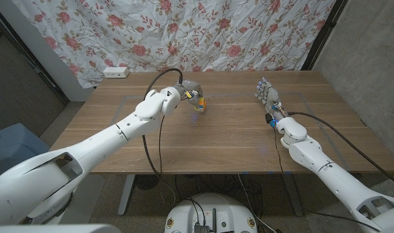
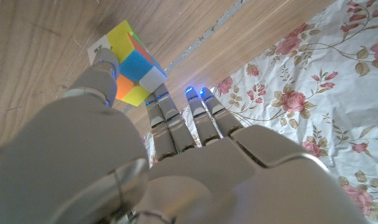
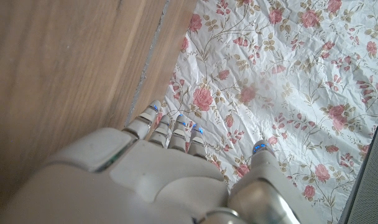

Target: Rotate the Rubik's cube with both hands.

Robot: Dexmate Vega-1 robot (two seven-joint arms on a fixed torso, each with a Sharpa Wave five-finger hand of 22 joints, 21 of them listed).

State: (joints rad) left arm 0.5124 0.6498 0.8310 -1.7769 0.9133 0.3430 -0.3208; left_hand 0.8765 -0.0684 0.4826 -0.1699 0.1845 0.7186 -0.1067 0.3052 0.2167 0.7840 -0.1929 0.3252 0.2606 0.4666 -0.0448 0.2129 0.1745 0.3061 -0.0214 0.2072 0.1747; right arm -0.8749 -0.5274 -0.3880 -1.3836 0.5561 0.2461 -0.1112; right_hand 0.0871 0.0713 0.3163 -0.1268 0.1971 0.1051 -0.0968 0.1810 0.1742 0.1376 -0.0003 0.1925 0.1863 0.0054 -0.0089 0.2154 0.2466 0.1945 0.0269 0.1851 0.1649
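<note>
Rubik's cube [image 2: 129, 64], light, rigid and smooth-faced, is seen mid-table, apparently pinched by the left hand [image 2: 158, 162]; opposite faces should be gripped. The right hand [image 1: 269, 98] is held spread, well apart.

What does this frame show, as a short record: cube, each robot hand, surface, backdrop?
cube: Rubik's cube is held above the table, toward the far middle
left robot hand: left hand holds the cube, thumb touching its side
right robot hand: right hand stands apart from the cube, fingers extended, holding nothing
surface: wooden table
backdrop: floral cloth behind the table; white power strip at its far left corner
</note>
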